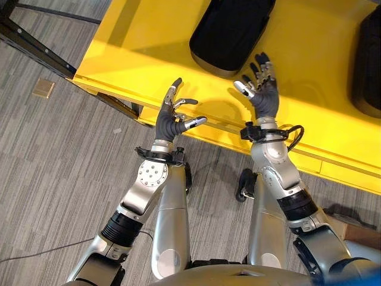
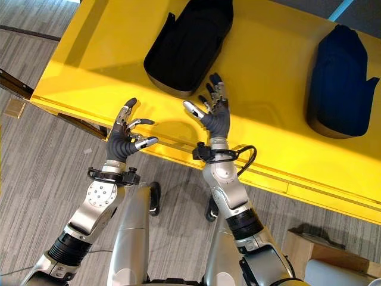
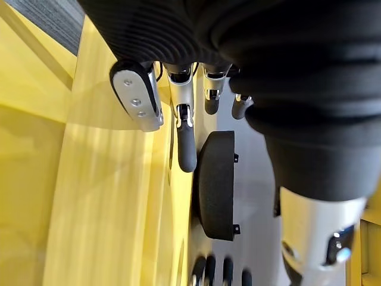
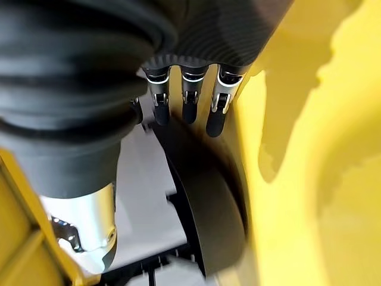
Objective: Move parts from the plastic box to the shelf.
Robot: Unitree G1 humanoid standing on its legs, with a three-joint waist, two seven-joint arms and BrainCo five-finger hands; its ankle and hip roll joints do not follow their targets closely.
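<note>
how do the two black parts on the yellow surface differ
The nearer black part lies just ahead of both open hands, left robot hand and right robot hand; the far black part lies off to the robot's right, beyond them. Both rest on the yellow surface, similar in shape, untouched.

Bright light is falling across the yellow shelf, shadows lying dark; wrist views are looking soft, perhaps too close.
</note>
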